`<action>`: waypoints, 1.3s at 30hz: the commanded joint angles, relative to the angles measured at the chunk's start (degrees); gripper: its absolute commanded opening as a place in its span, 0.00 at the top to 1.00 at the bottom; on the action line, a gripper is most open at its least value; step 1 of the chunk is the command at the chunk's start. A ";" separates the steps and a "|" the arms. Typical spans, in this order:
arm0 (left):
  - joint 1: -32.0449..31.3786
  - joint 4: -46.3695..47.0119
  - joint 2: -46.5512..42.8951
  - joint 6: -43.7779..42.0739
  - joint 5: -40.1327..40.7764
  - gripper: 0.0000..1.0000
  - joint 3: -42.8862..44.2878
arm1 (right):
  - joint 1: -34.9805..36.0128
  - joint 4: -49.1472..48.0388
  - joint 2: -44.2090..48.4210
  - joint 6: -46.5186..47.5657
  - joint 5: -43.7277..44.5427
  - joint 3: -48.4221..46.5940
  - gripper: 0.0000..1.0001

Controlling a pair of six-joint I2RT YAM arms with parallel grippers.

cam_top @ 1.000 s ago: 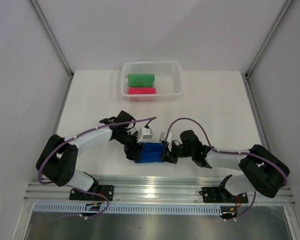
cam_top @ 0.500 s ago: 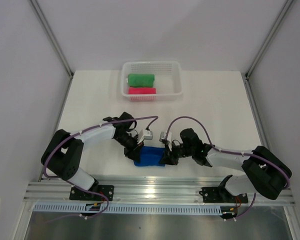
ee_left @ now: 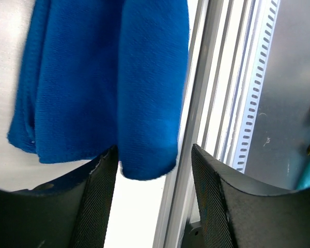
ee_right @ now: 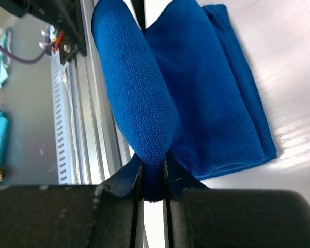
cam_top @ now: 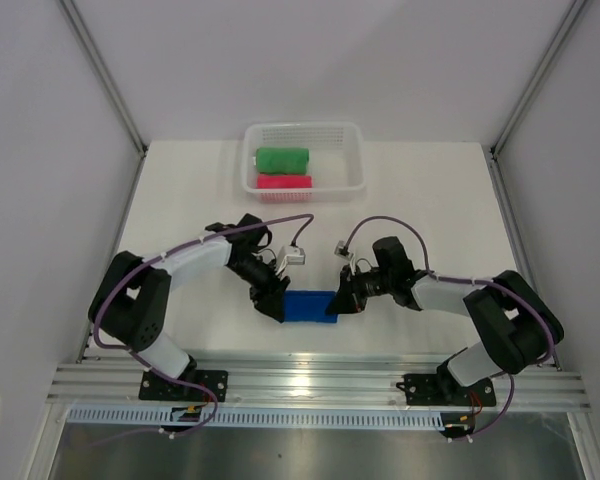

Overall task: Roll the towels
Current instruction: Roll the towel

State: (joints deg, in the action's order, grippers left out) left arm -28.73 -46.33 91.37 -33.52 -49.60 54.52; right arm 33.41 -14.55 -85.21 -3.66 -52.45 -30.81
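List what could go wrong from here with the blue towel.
1. The left gripper stands open around one end of the blue towel, so only the right gripper pinches it. That free end may loosen and unroll.
2. The right gripper holds just a narrow fold, which could slip out if pulled.
3. The roll lies close to the aluminium rail at the table's near edge and might catch on it.

bright even light, rail (cam_top: 300,372) glare, soft shadows
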 commanded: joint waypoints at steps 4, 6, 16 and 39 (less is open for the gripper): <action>0.78 -0.96 2.66 -1.11 -3.83 0.38 3.66 | -3.44 -6.89 -4.26 -6.79 -6.35 -2.32 1.00; 0.78 -0.52 3.63 0.20 -4.27 0.40 4.71 | -3.52 -7.95 -5.75 -8.02 -7.93 -3.29 1.00; 2.19 -4.20 4.26 0.91 -5.32 0.99 3.67 | 0.16 5.22 -1.55 -5.13 -7.94 -4.09 1.00; 5.26 -5.97 18.05 10.84 -3.47 0.99 15.96 | -3.53 21.39 8.28 2.24 17.59 -10.50 0.45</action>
State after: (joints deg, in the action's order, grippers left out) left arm -24.47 -50.85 108.42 -23.46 -51.18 67.57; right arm 29.89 1.32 -84.49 -6.87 -43.81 -39.55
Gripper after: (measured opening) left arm 0.107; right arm 0.534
